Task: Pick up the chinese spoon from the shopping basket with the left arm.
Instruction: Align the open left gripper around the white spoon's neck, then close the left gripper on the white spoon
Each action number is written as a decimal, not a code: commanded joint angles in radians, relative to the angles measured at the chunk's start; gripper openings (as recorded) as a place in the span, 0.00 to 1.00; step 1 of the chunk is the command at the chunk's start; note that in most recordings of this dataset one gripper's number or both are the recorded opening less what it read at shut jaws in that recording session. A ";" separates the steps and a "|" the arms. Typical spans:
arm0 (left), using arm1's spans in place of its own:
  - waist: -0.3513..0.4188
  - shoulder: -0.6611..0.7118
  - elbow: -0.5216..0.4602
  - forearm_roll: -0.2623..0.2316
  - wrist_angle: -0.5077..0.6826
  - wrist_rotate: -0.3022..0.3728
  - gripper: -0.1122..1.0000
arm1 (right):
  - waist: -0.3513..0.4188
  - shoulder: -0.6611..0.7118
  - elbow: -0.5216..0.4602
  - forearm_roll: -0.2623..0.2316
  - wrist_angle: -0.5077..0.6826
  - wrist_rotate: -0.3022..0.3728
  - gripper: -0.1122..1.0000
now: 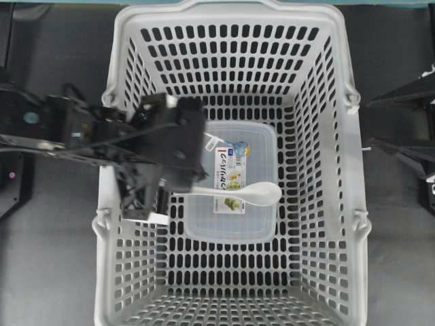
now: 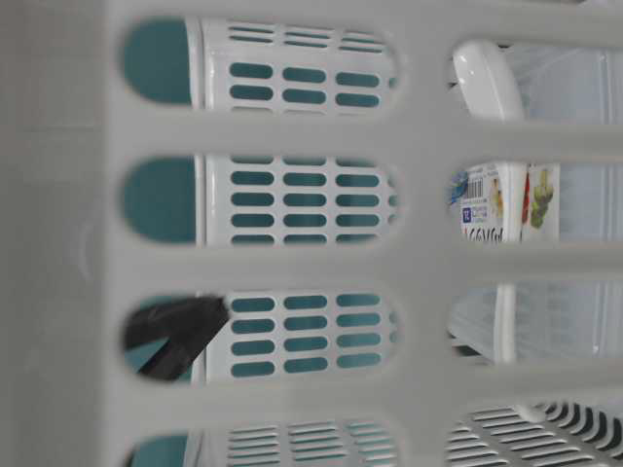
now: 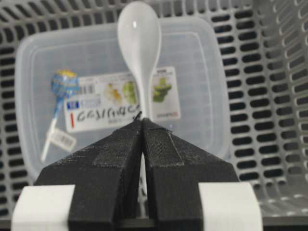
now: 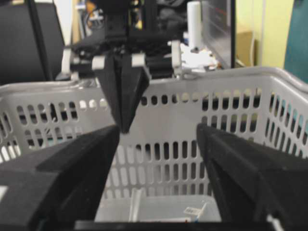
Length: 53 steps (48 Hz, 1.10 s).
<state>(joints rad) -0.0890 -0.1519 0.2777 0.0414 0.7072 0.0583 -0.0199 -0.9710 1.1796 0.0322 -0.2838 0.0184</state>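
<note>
The white chinese spoon (image 1: 255, 193) lies across the top of a clear lidded container (image 1: 231, 227) inside the light-grey shopping basket (image 1: 238, 13). My left gripper (image 1: 199, 187) reaches in over the left wall and is shut on nothing above the spoon's handle. In the left wrist view the jaws (image 3: 143, 121) are above the handle, and the spoon's bowl (image 3: 139, 38) points away over the container's label. I cannot tell whether the spoon touches the lid. My right gripper (image 1: 372, 123) is open and empty outside the basket's right wall. It also shows in the right wrist view (image 4: 159, 139).
The container (image 3: 202, 62) has a printed label and a blue lollipop (image 3: 64, 85) with a tag in it. The basket's slotted walls (image 3: 279, 96) rise on all sides. The right wrist view shows the left gripper (image 4: 125, 126) in front of the basket's far wall.
</note>
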 commanded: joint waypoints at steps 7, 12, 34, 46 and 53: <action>-0.002 0.080 -0.087 0.003 0.051 0.003 0.15 | -0.002 0.005 -0.017 0.003 -0.003 -0.002 0.69; 0.000 0.144 -0.126 0.003 0.097 0.006 0.41 | -0.003 0.005 -0.015 0.003 -0.003 -0.002 0.69; -0.003 0.354 -0.176 0.003 0.112 -0.015 0.86 | -0.002 0.005 -0.014 0.003 -0.003 -0.002 0.69; -0.006 0.385 -0.150 0.003 0.107 -0.069 0.86 | -0.002 0.005 -0.014 0.003 -0.003 -0.002 0.69; -0.008 0.382 -0.118 0.003 0.100 -0.084 0.79 | -0.002 0.005 -0.014 0.003 -0.003 -0.002 0.69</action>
<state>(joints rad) -0.0936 0.2316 0.1473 0.0414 0.8161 -0.0261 -0.0215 -0.9725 1.1796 0.0322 -0.2823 0.0184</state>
